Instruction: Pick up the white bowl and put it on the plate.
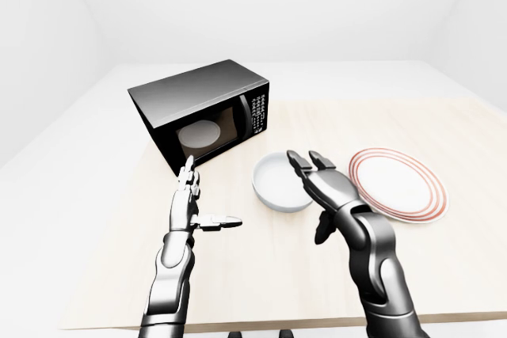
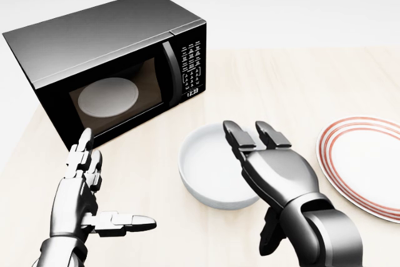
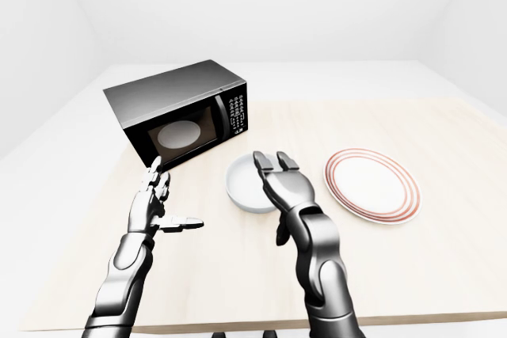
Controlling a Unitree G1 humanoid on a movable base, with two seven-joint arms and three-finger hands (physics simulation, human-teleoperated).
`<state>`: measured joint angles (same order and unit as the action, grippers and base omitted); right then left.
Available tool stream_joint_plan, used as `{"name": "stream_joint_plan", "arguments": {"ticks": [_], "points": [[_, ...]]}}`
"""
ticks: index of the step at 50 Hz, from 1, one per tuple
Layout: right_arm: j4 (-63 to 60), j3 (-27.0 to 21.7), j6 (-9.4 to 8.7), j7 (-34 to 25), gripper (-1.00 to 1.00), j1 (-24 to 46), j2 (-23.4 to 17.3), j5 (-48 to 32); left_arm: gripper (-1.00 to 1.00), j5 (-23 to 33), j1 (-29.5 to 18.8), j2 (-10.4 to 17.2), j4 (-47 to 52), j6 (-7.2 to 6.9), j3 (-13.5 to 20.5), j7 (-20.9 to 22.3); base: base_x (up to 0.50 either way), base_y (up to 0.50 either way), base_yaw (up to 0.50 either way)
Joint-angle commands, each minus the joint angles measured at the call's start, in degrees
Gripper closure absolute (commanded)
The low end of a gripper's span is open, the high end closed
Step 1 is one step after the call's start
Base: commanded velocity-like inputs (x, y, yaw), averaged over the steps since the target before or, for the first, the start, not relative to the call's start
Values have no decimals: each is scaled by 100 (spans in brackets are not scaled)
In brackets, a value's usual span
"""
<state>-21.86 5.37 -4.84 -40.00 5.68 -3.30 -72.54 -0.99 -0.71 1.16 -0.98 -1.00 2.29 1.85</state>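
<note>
The white bowl (image 2: 209,162) sits on the pale wooden table, just below the microwave in the head view. My right hand (image 2: 253,182) is open, palm towards the bowl; its fingers (image 2: 240,139) reach over the bowl's right rim and hide that side, with the thumb hanging below. Nothing is gripped. The white plate (image 2: 365,167) with red rings lies flat to the right of the bowl, partly cut off by the view's right edge. At the lower left my left hand (image 2: 115,182) is open, fingers upright and thumb pointing right, well apart from the bowl.
A black microwave (image 2: 112,54) with its door shut stands at the upper left, a white turntable showing through the glass. The wooden table (image 2: 287,85) stretches to the right and up behind the plate. In the left-eye view its near edge (image 1: 261,324) runs along the bottom.
</note>
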Motion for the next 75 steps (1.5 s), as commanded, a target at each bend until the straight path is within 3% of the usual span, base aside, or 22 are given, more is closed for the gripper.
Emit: {"name": "stream_joint_plan", "arguments": {"ticks": [1, 8, 21, 37, 72, 75], "points": [[33, 92, 58, 0, -100, 0, 41, -194, -100, 0, 0, 0, 1, -2, 0, 0, 0, 0, 0], [51, 198, 324, 0, -100, 36, 14, -448, -100, 0, 0, 0, 0, 0, 0, -1, 0, 0, 0], [342, 231, 520, 0, -100, 357, 111, -582, -100, 1, 1, 0, 1, -3, 0, -3, 0, 0, 0], [851, 391, 548, 0, -100, 451, 229, -667, -100, 4, 2, 0, -52, 47, -4, 12, 0, 0, 0], [1258, 410, 644, 0, -100, 237, 127, -749, -100, 8, 14, -5, 4, 3, -9, 8, 0, 0, 0], [1330, 388, 660, 0, -100, 240, 95, -763, -100, 1, -26, 2, -107, 70, 6, 8, 0, 0, 0]]}}
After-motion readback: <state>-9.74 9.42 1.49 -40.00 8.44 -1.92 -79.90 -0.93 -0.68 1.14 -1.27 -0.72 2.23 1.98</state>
